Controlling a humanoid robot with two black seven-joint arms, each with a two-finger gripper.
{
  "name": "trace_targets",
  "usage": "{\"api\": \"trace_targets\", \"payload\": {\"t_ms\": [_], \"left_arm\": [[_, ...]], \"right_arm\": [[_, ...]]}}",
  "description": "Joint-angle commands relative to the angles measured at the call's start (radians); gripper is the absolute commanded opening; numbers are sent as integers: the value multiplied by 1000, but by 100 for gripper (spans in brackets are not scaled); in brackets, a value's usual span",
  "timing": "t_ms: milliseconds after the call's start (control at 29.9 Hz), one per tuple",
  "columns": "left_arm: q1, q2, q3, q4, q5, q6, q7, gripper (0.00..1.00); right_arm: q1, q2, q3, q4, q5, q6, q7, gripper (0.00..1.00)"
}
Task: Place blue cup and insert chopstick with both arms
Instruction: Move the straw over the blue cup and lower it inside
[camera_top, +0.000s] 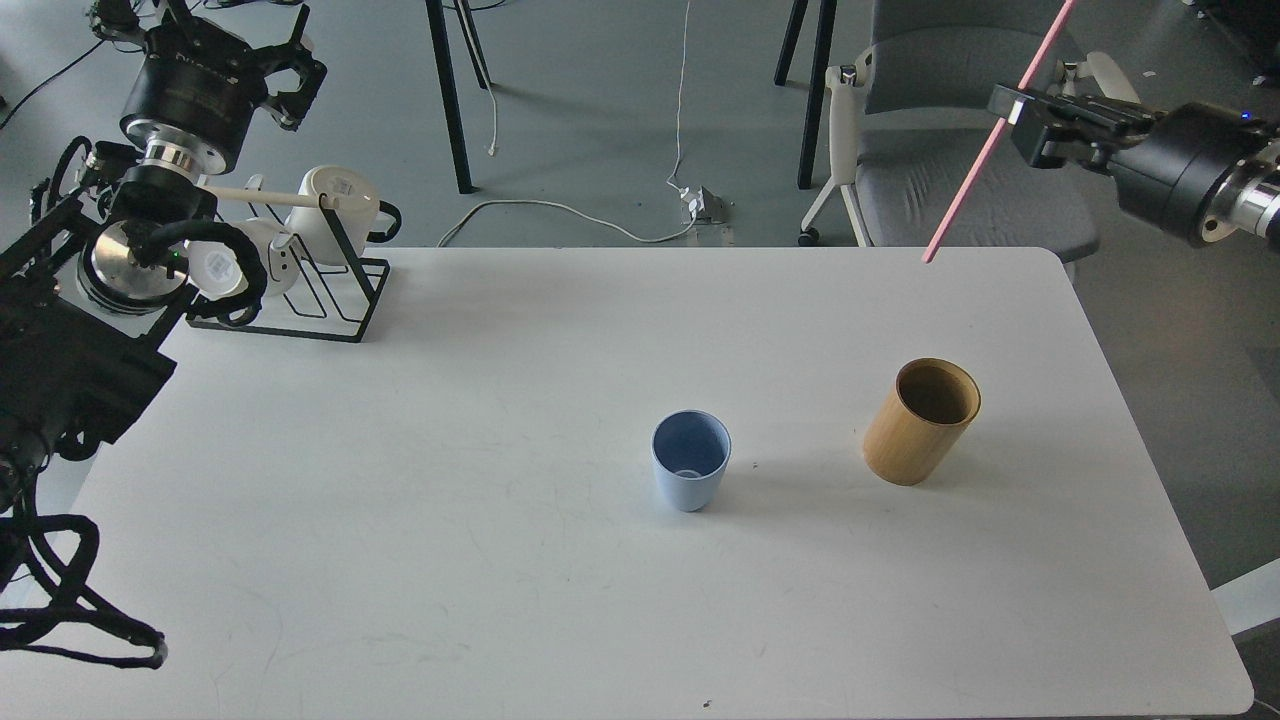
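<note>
The white table (420, 480) fills most of the view, its far edge running across the upper part and its right corners rounded. Beyond it lies grey floor with a grey chair (950, 150) behind the far right corner, black legs of other furniture, and a white cable (560, 210) trailing to a plug.

The left arm (120, 260) comes in over the table's left edge and rises past the far left corner. Its gripper (290, 75) is off the table above the floor, fingers apart and empty. The right arm (1200, 170) reaches in from the right, above the chair. Its gripper (1035, 115) is clamped on the chopstick (985, 150), which slants down-left, its lower tip just at the table's far edge and its upper end leaving the frame.

A black wire rack (330, 290) stands at the far left corner, partly behind the left arm, with white mugs (340, 200) hung on its pale rod.

The tan cylinder (920, 425) stands upright right of centre, open and dark inside; nothing shows in it. The blue cup (690, 470) stands upright near the table's centre, well apart from the cylinder, mouth up and empty.

Bare tabletop surrounds both containers, with wide open room along the near edge and the left half.
</note>
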Motion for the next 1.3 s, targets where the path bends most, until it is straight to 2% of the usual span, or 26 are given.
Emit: {"api": "trace_targets", "payload": {"t_ms": [0, 201, 301, 435, 903, 1137, 1271], "left_arm": [[1, 0, 0, 0, 0, 0, 0, 99], [1, 0, 0, 0, 0, 0, 0, 99], [1, 0, 0, 0, 0, 0, 0, 99], [2, 0, 0, 0, 0, 0, 0, 99], [2, -5, 0, 9, 0, 0, 0, 99], [2, -6, 0, 9, 0, 0, -10, 99], [2, -3, 0, 11, 0, 0, -10, 99]], "right_arm": [[23, 144, -21, -9, 48, 4, 0, 3], [26, 365, -165, -53, 39, 4, 0, 2], [18, 425, -203, -117, 5, 1, 2, 2], [0, 454, -229, -185, -58, -6, 11, 2], [-92, 507, -239, -211, -67, -11, 11, 3], [-109, 534, -240, -231, -72, -13, 11, 12], [-121, 542, -242, -236, -72, -13, 11, 13]]}}
